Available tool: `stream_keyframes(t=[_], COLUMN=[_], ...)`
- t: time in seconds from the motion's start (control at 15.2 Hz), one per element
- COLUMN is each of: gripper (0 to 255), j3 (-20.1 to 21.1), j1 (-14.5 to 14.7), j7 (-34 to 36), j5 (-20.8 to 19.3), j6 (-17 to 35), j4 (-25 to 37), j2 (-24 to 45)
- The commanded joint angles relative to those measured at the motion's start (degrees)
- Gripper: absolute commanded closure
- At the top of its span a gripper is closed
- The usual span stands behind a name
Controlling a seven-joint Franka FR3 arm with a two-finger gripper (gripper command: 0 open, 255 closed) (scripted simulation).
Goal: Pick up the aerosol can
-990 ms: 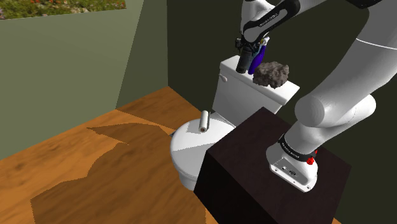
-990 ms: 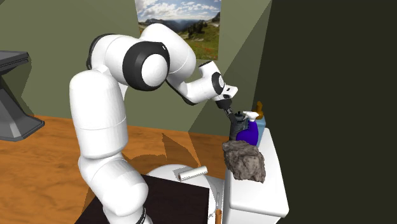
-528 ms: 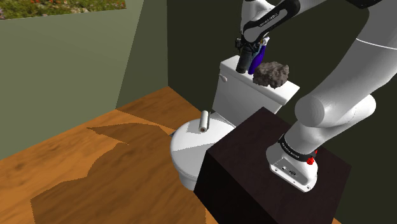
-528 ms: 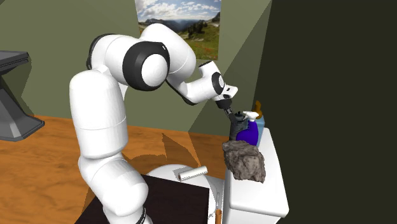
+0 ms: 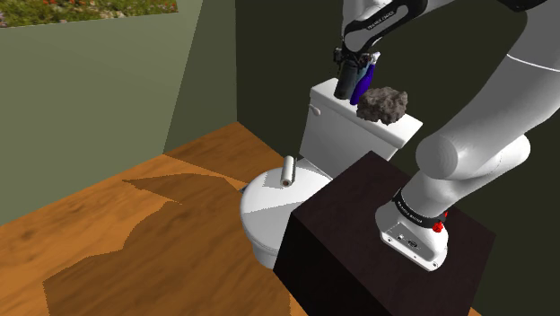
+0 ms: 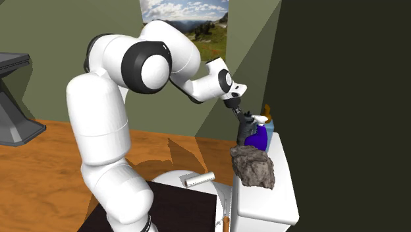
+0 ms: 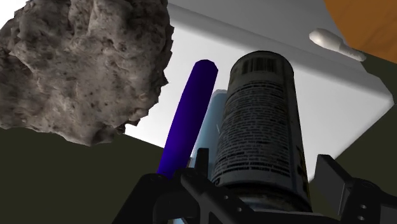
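Observation:
The aerosol can (image 7: 264, 127) is a dark cylinder with a printed label and a barcode, clasped between my two black fingers. My gripper (image 7: 264, 184) is shut on its upper part. Over the white toilet tank lid (image 5: 404, 128) the can (image 5: 345, 88) hangs from the gripper (image 5: 349, 75), just above the lid's surface. From the other side, the can (image 6: 246, 127) and gripper (image 6: 241, 119) sit close behind a blue bottle (image 6: 257, 139). The blue bottle (image 7: 188, 121) stands right beside the can.
A rough grey rock (image 5: 383, 104) (image 6: 253, 166) lies on the lid next to the can and bottle. A paper roll (image 5: 288, 170) rests on the toilet seat lid (image 5: 269, 202). The dark stand (image 5: 359, 233) is in front of the toilet. Dark green walls close in behind the tank.
The arm's wrist has risen a little and the can has come up slightly with the gripper. The rock, bottle and roll have stayed put.

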Motion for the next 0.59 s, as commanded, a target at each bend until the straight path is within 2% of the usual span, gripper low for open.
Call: stream_keyframes(t=[0.0,0.53], gripper=[255,255], j3=[0.14,0.56], j1=[0.02,0.16], j7=[-0.98,-4.64], j5=[0.81,3.72], j6=[-1.15,-5.92], j4=[0.47,3.01], j2=[-0.9,-3.79])
